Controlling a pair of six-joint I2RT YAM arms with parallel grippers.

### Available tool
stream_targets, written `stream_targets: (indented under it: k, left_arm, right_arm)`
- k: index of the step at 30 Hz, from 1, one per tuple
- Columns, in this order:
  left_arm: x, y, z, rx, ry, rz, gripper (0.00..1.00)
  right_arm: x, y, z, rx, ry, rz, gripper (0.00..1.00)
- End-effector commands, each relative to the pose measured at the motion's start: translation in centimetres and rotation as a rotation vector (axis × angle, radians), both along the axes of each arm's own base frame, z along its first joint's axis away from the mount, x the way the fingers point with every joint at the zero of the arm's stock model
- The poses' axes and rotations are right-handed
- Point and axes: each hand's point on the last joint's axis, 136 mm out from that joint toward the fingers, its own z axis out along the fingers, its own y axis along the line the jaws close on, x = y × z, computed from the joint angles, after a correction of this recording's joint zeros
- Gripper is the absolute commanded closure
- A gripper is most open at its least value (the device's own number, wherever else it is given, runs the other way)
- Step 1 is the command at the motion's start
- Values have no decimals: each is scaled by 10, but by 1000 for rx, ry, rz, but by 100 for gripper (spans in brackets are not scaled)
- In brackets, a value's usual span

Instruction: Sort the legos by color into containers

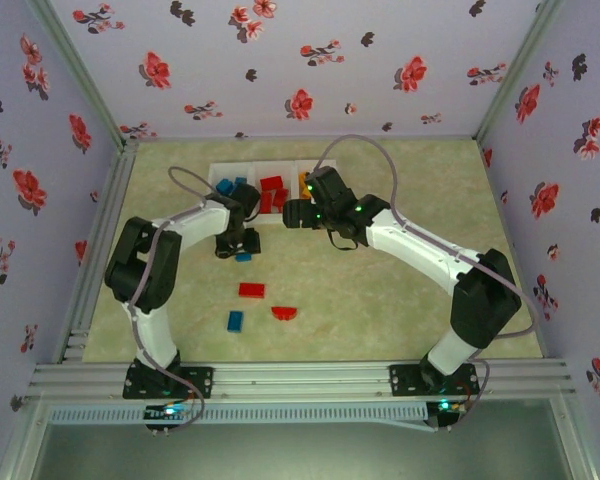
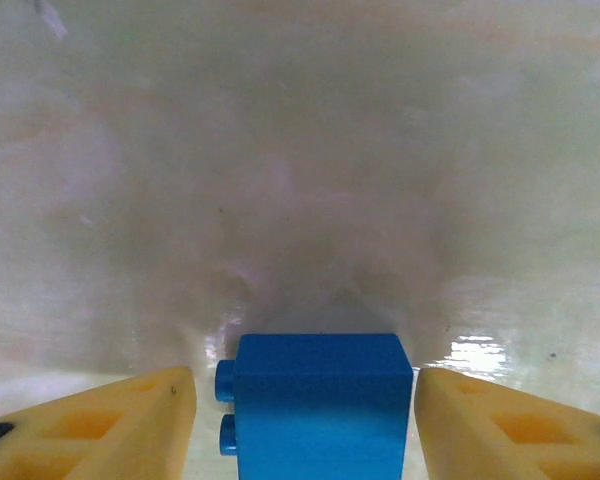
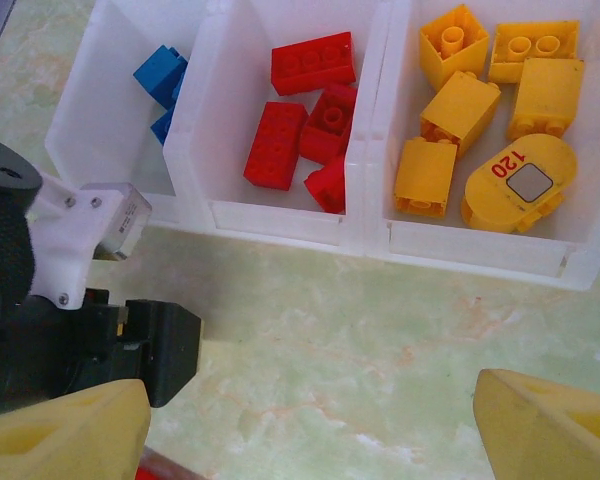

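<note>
A blue brick (image 2: 320, 405) lies on its side on the table between the yellow fingers (image 2: 110, 425) of my left gripper (image 2: 304, 385), which is open, with a narrow gap on each side. From above, that gripper (image 1: 238, 244) stands over the same blue brick (image 1: 243, 257). My right gripper (image 3: 310, 430) is open and empty, hovering over bare table in front of the containers (image 3: 370, 240). The left bin holds blue bricks (image 3: 160, 75), the middle bin red bricks (image 3: 310, 65), the right bin yellow bricks (image 3: 460, 105). The right gripper (image 1: 295, 214) hangs just before the bins (image 1: 292, 170).
On the table nearer the arm bases lie a red brick (image 1: 251, 290), a blue brick (image 1: 235, 320) and a red half-round piece (image 1: 284, 313). The left arm's wrist (image 3: 40, 300) sits close to my right gripper's left finger. Floral walls enclose the table.
</note>
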Motion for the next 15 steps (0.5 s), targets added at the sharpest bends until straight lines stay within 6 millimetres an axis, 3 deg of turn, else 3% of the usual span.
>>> stream_targets:
  k: [1,15]
  left_arm:
    - [-7,-2,-8,2,30,4,41]
    - [-3,-4,8,3,9,-29,55]
  right_arm:
    - [-1,-3,3,8,0,-8,15]
    - [-3,-9,8,5,-14,-17,15]
